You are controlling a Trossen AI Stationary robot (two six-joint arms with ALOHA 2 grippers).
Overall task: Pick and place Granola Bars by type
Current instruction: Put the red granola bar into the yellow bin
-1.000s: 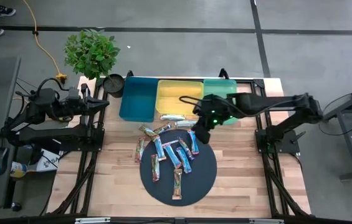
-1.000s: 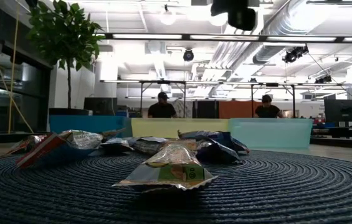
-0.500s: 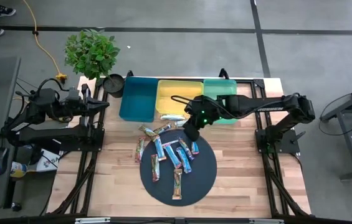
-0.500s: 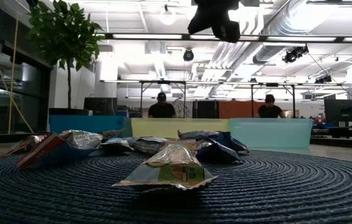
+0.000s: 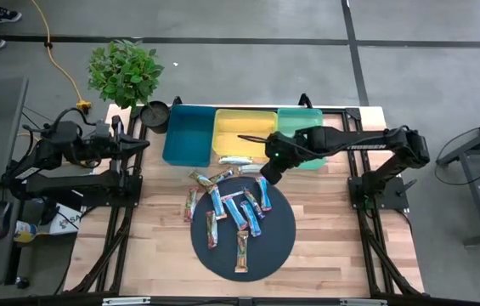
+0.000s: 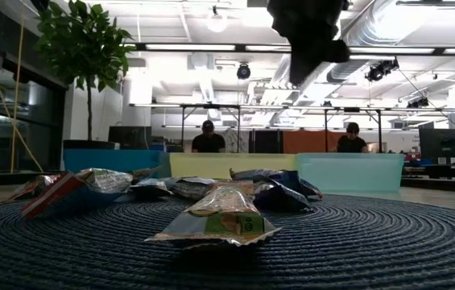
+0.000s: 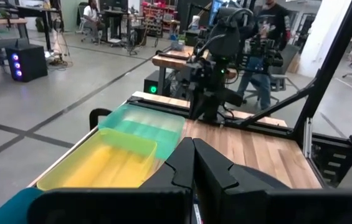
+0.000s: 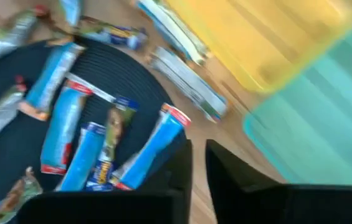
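Right gripper point(image 8: 199, 163) jaws barely parted, empty, above granola bars point(image 5: 238, 208)

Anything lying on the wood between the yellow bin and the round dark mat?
Yes. In the high view, two silver-white bars lie on the wood between the yellow bin and the round dark mat; the right wrist view shows them too.

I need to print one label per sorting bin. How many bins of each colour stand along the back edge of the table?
Blue bin: 1
Yellow bin: 1
Green bin: 1
Total: 3
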